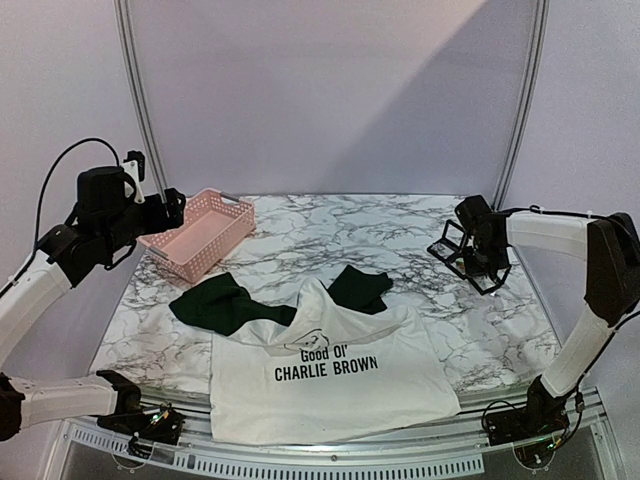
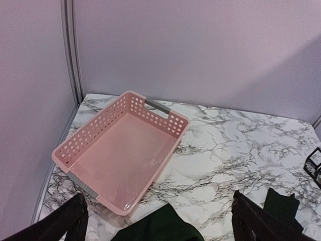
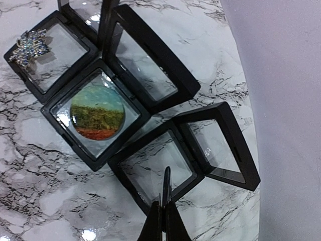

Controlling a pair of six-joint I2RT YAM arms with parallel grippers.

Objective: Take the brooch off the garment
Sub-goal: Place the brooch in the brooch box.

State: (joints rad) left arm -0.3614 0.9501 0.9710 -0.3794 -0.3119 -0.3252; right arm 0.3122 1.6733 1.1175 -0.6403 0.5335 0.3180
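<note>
The garment point(image 1: 330, 385), a white T-shirt with dark green sleeves and black print, lies at the table's near edge; no brooch shows on it. My right gripper point(image 3: 163, 207) is shut on a thin flat dark piece point(image 3: 166, 187) seen edge-on, which I take for the brooch. It hangs over an empty open black case point(image 3: 159, 168). In the top view this gripper point(image 1: 478, 262) is at the far right over the cases. My left gripper point(image 2: 159, 201) is open and empty, raised near a pink basket point(image 2: 90, 143), with a green sleeve point(image 2: 160, 228) below it.
A jewelled butterfly brooch point(image 3: 30, 45) and a round landscape brooch point(image 3: 97, 112) lie in open black display cases point(image 3: 125, 108). The pink basket point(image 1: 160, 243) stands empty at the far left. The table's right edge meets the wall point(image 3: 281, 100).
</note>
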